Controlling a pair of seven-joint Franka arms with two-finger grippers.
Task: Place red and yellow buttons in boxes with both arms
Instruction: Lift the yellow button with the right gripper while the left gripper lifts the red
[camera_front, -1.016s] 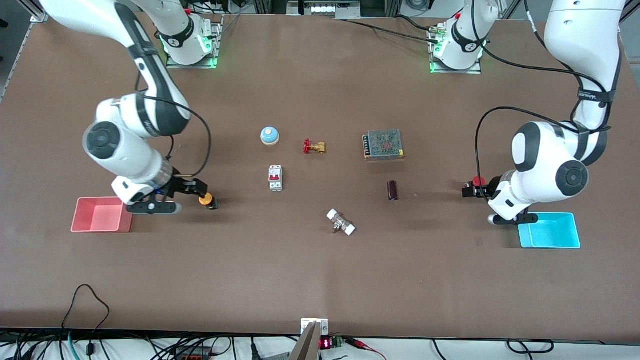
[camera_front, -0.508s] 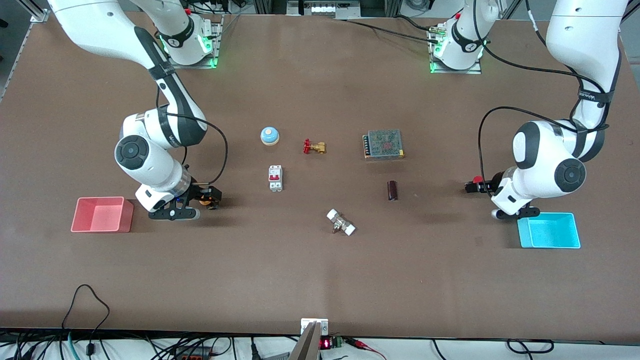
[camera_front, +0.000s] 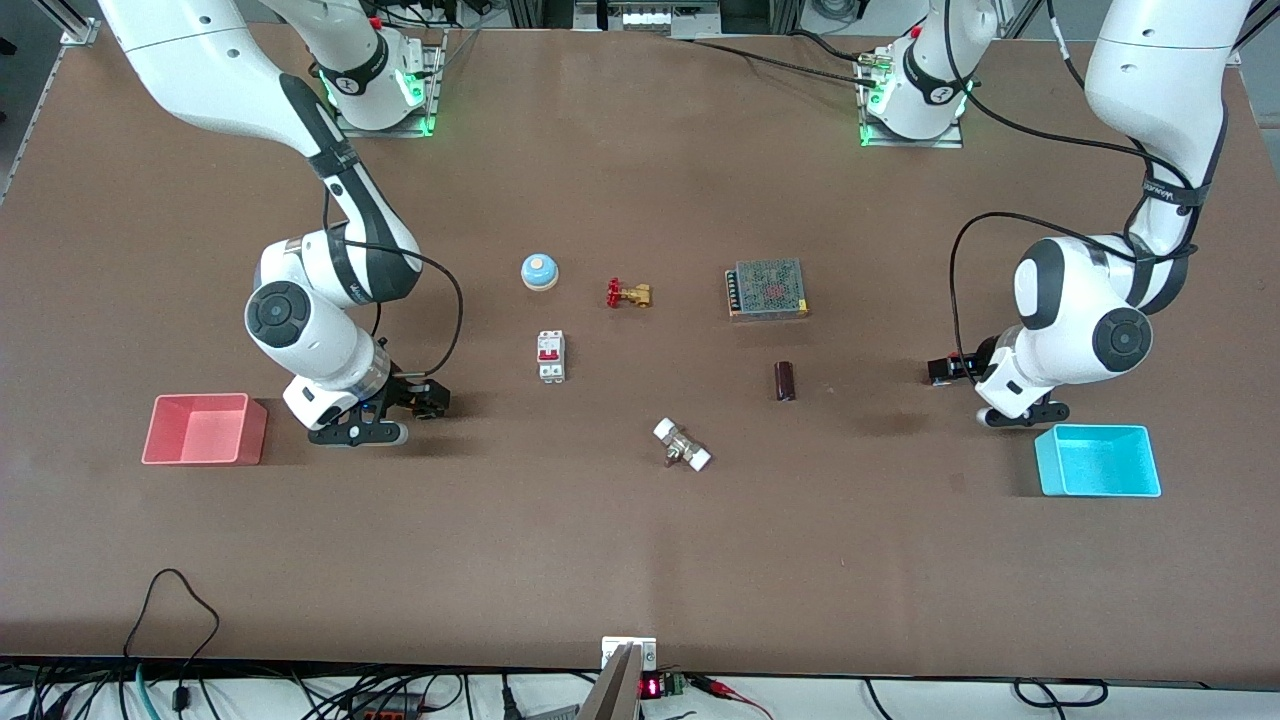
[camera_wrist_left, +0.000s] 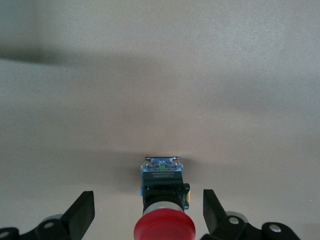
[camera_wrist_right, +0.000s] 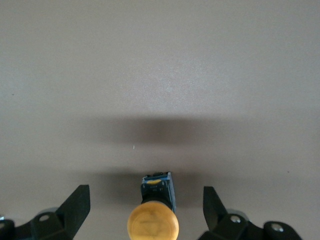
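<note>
The yellow button (camera_wrist_right: 152, 225) lies on its side on the brown table between the spread fingers of my right gripper (camera_wrist_right: 145, 196), untouched by them. In the front view this gripper (camera_front: 425, 398) is low over that spot, beside the pink-red box (camera_front: 205, 430), and hides the button. The red button (camera_wrist_left: 164, 227) lies on its side between the spread fingers of my left gripper (camera_wrist_left: 148, 200), also untouched. In the front view this gripper (camera_front: 945, 370) covers the red button, near the cyan-blue box (camera_front: 1100, 462). Both boxes are empty.
In the table's middle are a blue dome (camera_front: 539, 271), a red-handled brass valve (camera_front: 628, 293), a white circuit breaker (camera_front: 551, 356), a meshed power supply (camera_front: 767, 288), a dark cylinder (camera_front: 786, 381) and a white-ended fitting (camera_front: 682, 445).
My right gripper has moved away from the pink-red box and over the yellow button, which it now hides in the front view. My left gripper has shifted slightly over the red button, away from the cyan-blue box.
</note>
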